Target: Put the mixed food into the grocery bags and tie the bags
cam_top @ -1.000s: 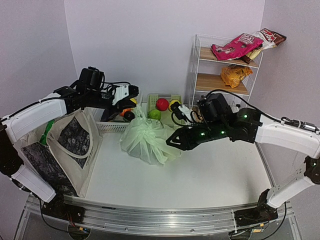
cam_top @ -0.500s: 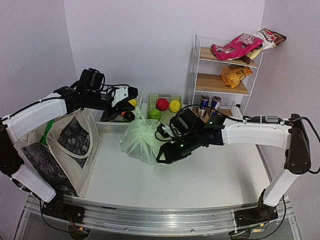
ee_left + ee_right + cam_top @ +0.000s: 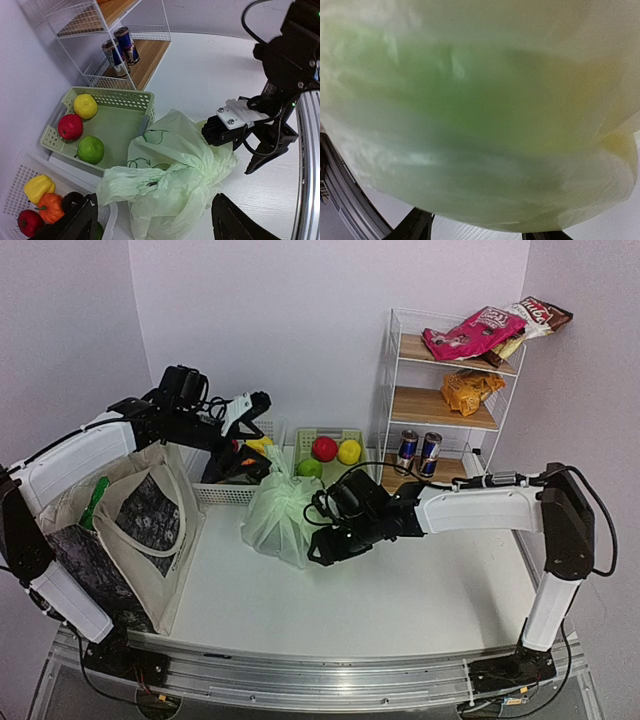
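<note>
**Containers**
- The canvas tote (image 3: 130,540) stands open at the near left of the table (image 3: 420,590), with its dark printed panel facing the centre. A green-white packet (image 3: 95,502) sticks out of its mouth. Nothing else inside can be made out.
- The plastic bag (image 3: 280,515) sits full at mid-table, with its top gathered to a peak. Whether it is knotted cannot be told. In the right wrist view its contents show through the film only as green and yellow blurs.
- The white basket (image 3: 222,492) is just behind the bag. It holds a yellow pepper (image 3: 37,187), a small orange pumpkin (image 3: 50,207) and a red item (image 3: 30,222).
- The green basket (image 3: 125,95) is beside it and holds a red fruit (image 3: 70,126), a yellow fruit (image 3: 85,105) and a green fruit (image 3: 90,149).
- The wire shelf (image 3: 388,370) is at the far right. Two drink cans (image 3: 417,450) stand on the bottom level, an orange packet (image 3: 470,390) lies on the middle level and a pink packet (image 3: 470,332) lies on top.

**Arms**
- The right arm reaches low across the table towards the left. The right gripper (image 3: 318,552) is at the bag's right flank with its jaws parted. The bag fills its camera view, and whether it touches the bag cannot be told.
- The left arm is raised over the tote and extends towards the baskets. The left gripper (image 3: 155,197) hangs above the bag's top with its fingers (image 3: 70,225) spread wide and nothing between them.
</note>
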You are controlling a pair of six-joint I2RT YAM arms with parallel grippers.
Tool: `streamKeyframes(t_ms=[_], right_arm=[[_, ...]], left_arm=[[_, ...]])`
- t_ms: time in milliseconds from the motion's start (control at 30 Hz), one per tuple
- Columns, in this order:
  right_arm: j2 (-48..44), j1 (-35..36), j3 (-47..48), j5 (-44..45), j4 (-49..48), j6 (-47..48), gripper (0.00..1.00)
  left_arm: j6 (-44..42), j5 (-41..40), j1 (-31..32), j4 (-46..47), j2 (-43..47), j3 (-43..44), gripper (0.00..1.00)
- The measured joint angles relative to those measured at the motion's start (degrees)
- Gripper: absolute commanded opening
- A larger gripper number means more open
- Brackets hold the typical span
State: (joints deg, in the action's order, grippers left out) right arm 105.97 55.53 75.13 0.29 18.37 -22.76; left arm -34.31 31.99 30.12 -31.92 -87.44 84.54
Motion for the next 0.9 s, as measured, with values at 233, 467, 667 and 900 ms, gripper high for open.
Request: streamKeyframes(t_ms=[233,467,667,900], right_arm=[[0.0,-0.2,0.0,4.4,-2.8,1.7,0.64],[1.5,-0.2,0.5,5.7,-4.9,3.7,0.60],[3.4,-0.2,0.9,5.8,-6.8,4.4,0.58],[5.8,-0.3,2.1,7.7,-9.6,4.1,0.37]], left_arm=[[27.5,8.1,-7.3,-1.8,-4.4,3.5,1.00],[40.5,11.6,-4.4,3.5,-5.2,-4.9,1.00],[45.0,11.1,-2.5,11.6,-8.7,-4.8,0.81],[47.2,9.1,-2.3,16.8,-13.7,-4.4,0.04]])
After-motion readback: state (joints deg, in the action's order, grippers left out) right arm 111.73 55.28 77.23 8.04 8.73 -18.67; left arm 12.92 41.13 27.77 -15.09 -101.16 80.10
